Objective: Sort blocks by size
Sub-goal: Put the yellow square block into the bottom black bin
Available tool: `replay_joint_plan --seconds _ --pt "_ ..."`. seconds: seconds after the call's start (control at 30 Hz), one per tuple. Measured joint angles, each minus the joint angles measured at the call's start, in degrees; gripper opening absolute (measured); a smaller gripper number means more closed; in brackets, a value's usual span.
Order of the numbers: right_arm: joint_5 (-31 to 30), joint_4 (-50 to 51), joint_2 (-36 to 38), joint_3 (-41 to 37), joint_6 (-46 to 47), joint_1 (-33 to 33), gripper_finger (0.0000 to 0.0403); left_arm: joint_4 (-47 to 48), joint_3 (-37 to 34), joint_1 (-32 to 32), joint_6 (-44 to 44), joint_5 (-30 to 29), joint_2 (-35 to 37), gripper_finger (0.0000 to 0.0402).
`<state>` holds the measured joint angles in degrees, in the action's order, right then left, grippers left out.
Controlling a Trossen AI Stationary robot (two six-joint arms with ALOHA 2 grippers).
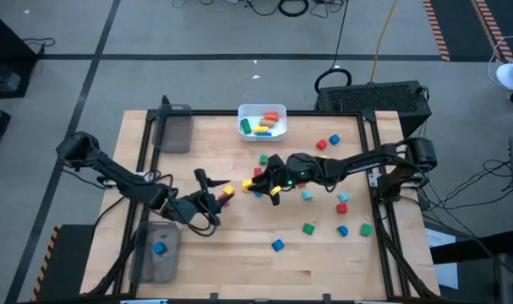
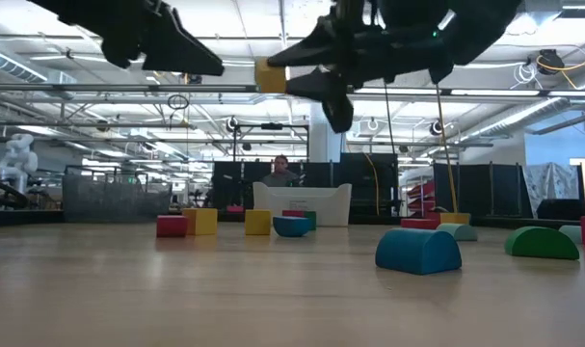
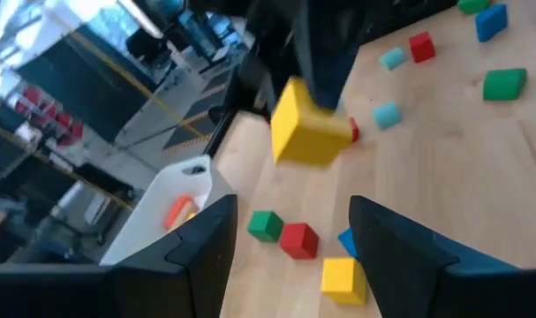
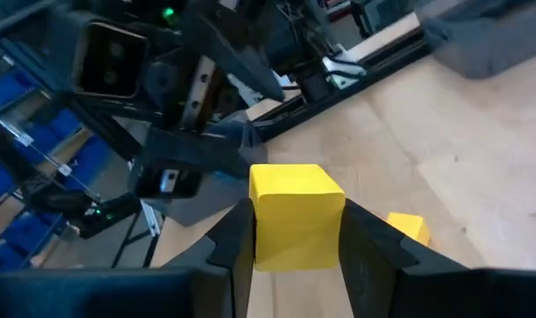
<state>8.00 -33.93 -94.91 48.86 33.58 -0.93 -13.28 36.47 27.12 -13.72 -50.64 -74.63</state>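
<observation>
The right claw (image 4: 290, 231) is clenched on a yellow cube (image 4: 294, 215) and carries it in the air above the middle of the wooden surface (image 1: 239, 253). In the low view that cube hangs clear of the wood, with a loose cluster of red, yellow, green and blue pieces lying beneath and behind it. The left claw (image 3: 290, 243) sits just beside it, raised and facing it, fingers spread wide and holding nothing.

By my reckoning the sorting is barely under way. The white bin (image 1: 242, 127) at the far edge holds a handful of pieces: green, yellow, an orange-red one. A blue block (image 1: 160, 248) lies alone in the clear tray (image 1: 144, 266) at the near left corner. The second clear tray (image 1: 177, 135) at the far left looks empty, though I can't be sure through the plastic. Most blocks are still scattered over the right half of the surface, so the bulk of the job is left.

Under the two arms, a few pieces at the centre are partly covered from above. Whether the rounded shapes in the low view are cylinders or half-rounds is hard to judge. A person shows far behind the bin, too small to make out.
</observation>
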Motion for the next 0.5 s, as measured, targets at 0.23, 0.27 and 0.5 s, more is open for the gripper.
replay_joint_plan --seconds 0.23,0.27,0.5 --pt "5.3 -7.8 -4.4 0.0 2.7 0.0 0.0116 -4.7 0.0 -1.9 -8.2 6.2 -2.5 0.0222" --pt "5.7 -9.0 -4.9 0.0 3.2 0.0 0.0116 -5.1 0.0 -2.2 -8.6 6.6 -2.8 0.0222" --pt "5.6 -12.4 -6.5 0.0 4.8 0.0 0.0116 -6.2 0.0 -3.8 -9.7 10.2 -4.6 0.0222"
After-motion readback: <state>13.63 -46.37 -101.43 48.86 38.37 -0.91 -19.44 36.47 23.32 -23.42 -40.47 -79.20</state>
